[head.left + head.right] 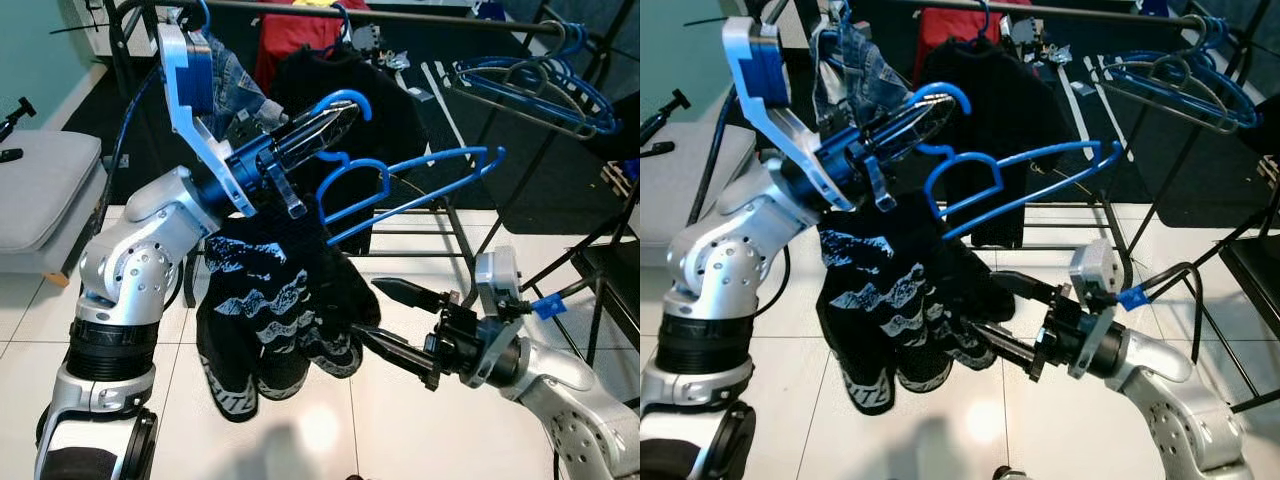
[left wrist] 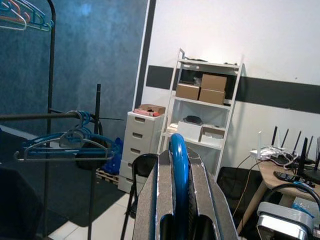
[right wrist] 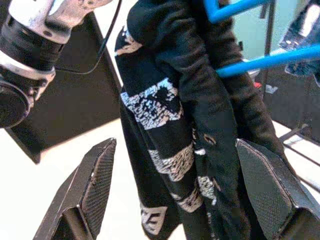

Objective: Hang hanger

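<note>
The left hand [image 1: 318, 127] clenched the blue hanger [image 1: 400, 185] below the rail [image 1: 400, 17]; the right hand [image 1: 385, 318], released, flanked the garment [image 1: 275, 320]. Lifting its hook squarely over the rail seemed wise.

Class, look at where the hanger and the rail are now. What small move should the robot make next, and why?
Probably lift the left gripper up and forward toward the rail. It is shut on the hook of the blue hanger, which carries the black garment and hangs below the rail. The right gripper is open beside the garment and should likely stay clear.
</note>
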### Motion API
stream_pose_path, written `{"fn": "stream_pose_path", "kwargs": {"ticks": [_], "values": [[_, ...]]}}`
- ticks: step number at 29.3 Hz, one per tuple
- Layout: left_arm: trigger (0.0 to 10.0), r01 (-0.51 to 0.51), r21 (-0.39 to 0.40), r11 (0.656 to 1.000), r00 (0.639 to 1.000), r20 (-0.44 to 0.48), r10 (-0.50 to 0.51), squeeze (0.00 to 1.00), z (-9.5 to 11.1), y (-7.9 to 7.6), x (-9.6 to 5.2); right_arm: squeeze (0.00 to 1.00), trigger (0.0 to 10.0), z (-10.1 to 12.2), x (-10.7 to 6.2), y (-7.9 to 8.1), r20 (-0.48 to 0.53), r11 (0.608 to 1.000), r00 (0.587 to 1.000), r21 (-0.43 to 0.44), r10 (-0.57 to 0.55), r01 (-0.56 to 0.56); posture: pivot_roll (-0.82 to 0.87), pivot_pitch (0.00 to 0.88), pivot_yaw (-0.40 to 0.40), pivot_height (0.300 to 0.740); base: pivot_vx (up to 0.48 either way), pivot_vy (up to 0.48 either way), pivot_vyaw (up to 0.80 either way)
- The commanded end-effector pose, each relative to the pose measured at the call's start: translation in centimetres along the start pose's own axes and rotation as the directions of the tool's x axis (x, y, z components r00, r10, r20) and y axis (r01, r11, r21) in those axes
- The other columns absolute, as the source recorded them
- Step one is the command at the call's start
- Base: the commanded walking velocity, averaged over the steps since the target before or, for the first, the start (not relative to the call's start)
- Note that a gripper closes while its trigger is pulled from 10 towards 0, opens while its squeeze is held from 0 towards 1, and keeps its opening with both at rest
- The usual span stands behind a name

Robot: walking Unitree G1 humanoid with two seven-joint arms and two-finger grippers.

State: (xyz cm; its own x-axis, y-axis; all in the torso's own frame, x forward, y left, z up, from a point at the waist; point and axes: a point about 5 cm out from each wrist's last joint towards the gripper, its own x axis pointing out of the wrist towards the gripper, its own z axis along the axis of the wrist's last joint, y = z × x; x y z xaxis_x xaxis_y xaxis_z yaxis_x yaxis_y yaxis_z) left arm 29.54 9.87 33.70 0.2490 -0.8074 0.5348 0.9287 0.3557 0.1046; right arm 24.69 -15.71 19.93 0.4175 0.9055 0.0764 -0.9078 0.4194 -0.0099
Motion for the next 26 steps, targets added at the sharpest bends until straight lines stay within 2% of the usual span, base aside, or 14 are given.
{"fn": "stream_pose_path", "kwargs": {"ticks": [1, 8, 16, 22, 23, 26], "values": [[2.5, 0.039, 0.014, 0.999, 0.998, 0.044, -0.039, 0.00, 1.1, -0.6, 0.9, 0.00, 10.0, -0.4, 0.1, -0.6, -0.027, 0.999, 0.999, -0.028, -0.025, 0.024, -0.01, 0.199, -0.011, 0.740, 0.000, 0.000, 0.00], [2.6, 0.079, 0.012, 0.997, 0.993, 0.088, -0.080, 0.00, 2.3, -1.3, 2.2, 0.00, 10.0, -0.1, 0.7, -2.1, -0.034, 0.992, 0.995, -0.088, -0.090, 0.087, 0.02, 0.200, -0.013, 0.740, 0.000, 0.000, 0.00], [2.9, 0.139, -0.024, 0.990, 0.979, 0.156, -0.134, 0.00, 4.0, -1.8, 3.5, 0.00, 10.0, -0.6, 1.7, -2.6, -0.035, 0.993, 0.997, -0.096, -0.073, 0.069, 0.05, 0.197, -0.012, 0.740, 0.000, 0.000, 0.00], [3.1, 0.202, -0.032, 0.979, 0.953, 0.236, -0.189, 0.00, 7.4, -2.1, 4.9, 0.00, 10.0, -0.9, 3.0, -3.1, -0.042, 0.993, 0.998, -0.111, -0.035, 0.030, 0.06, 0.190, -0.015, 0.740, 0.000, 0.000, 0.00], [3.1, 0.209, -0.029, 0.978, 0.949, 0.249, -0.195, 0.00, 8.1, -2.2, 4.9, 0.00, 0.0, -0.7, 3.3, -3.3, -0.034, 0.993, 0.999, -0.113, -0.038, 0.034, 0.07, 0.188, -0.016, 0.740, 0.000, 0.000, 0.00], [3.1, 0.211, -0.026, 0.977, 0.945, 0.260, -0.197, 0.00, 8.8, -2.3, 4.9, 0.00, 0.0, -0.5, 3.5, -3.5, -0.022, 0.993, 0.999, -0.117, -0.031, 0.028, 0.07, 0.187, -0.017, 0.740, 0.000, 0.000, 0.00]]}}
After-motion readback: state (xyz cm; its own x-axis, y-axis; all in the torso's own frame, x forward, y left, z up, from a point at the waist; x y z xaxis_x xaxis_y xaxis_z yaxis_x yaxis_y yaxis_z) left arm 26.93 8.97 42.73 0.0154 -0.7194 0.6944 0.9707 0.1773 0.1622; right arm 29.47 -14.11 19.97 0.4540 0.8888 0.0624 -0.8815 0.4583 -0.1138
